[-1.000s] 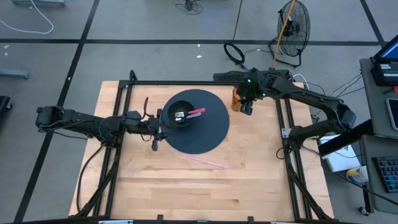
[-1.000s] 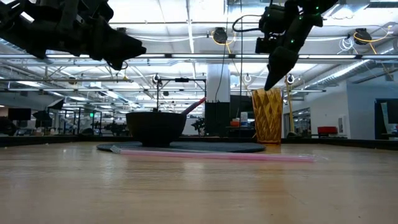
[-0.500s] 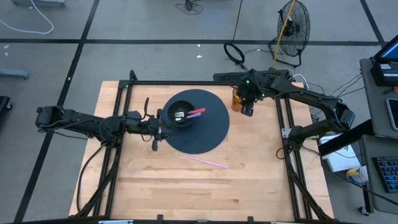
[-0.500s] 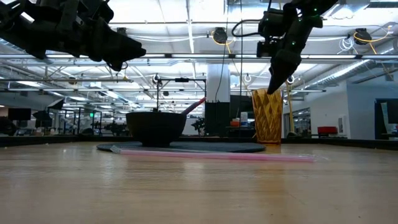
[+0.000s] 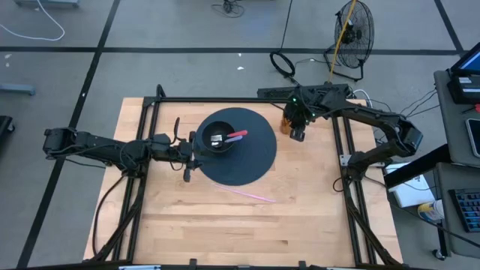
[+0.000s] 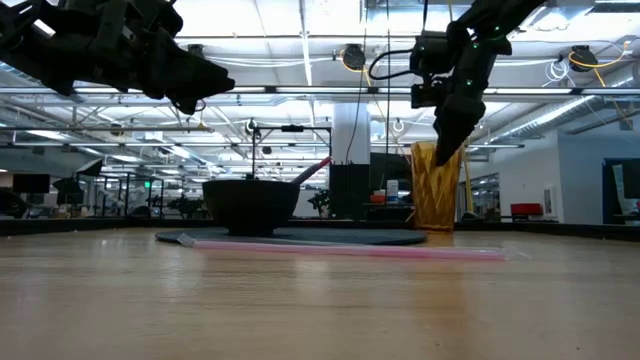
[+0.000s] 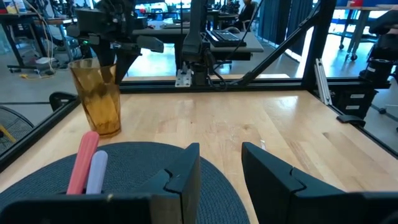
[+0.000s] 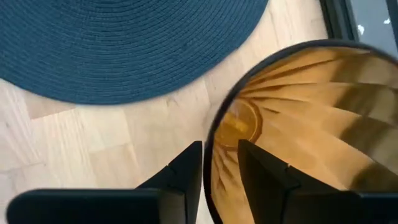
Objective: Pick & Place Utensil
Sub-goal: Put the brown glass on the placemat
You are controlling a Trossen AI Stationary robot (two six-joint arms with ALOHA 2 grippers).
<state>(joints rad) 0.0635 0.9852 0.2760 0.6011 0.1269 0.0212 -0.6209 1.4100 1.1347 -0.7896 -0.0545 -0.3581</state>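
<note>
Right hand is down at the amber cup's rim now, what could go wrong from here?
1. The right hand straddles the rim of the amber cup, fingers narrowly apart; closing or shifting sideways might tip the tall cup.
2. The cup stands near the table frame, so a nudge may knock it against the rail.
3. The pink straw lies loose on the table, unpicked.

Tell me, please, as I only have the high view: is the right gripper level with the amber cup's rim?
Observer: Yes. In the low view the right gripper overlaps the top of the amber cup.
Operator: Are its jaws around the rim?
Observer: The right wrist view shows them slightly open, one inside the rim and one outside.
Operator: And the left gripper?
Observer: Its wrist view shows the left gripper open and empty.
</note>
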